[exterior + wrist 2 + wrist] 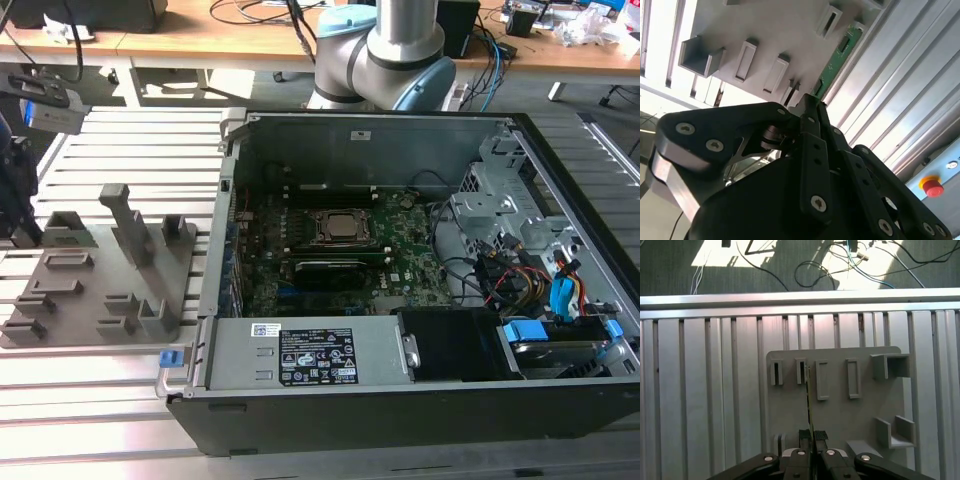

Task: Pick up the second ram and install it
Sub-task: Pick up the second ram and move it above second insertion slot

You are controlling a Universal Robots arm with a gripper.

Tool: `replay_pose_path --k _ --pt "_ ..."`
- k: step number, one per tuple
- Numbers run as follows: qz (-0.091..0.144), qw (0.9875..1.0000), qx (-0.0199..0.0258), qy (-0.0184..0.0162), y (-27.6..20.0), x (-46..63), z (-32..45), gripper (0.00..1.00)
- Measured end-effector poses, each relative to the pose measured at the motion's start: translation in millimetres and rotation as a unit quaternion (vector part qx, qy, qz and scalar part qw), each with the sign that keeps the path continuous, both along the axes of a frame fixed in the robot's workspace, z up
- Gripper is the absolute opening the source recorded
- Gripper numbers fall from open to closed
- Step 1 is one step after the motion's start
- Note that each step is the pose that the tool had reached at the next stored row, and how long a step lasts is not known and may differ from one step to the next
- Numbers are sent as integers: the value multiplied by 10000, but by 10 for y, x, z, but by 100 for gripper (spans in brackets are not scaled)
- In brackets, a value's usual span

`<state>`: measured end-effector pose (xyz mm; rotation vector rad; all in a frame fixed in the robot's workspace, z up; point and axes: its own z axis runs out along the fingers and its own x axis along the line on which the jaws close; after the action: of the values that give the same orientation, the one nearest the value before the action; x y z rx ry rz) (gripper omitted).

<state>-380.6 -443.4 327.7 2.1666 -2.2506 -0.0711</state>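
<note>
While clamped between the closed fingers of the gripper, held out over the grey tray: ram stick, thin, long and green. Seen edge-on in the first wrist view as a fine line running from the fingertips toward a narrow slot in the tray's far row. Impossible to tell there whether seated in that slot at the far end or hanging just clear of it. Shown flat-on in the second wrist view, with dark chips along the green face, jutting past the black fingertips and ending near the tray's edge, beside the ribbed metal table. Gripped at one end only, the rest bare. Off to the exterior view's right of the tray, lying open on the same table: black computer case, with the big green motherboard inside. Well apart from that motherboard, the ram stick. Behind the case, the arm's grey base.
</note>
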Motion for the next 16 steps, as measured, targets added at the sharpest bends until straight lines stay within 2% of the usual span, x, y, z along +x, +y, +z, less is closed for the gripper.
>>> replay_pose_path --k 7,11,16 --pt "0 10000 0 0 5 0 329 14" --pt "0 10000 0 0 6 0 405 14" --pt "0 10000 0 0 8 0 584 14"
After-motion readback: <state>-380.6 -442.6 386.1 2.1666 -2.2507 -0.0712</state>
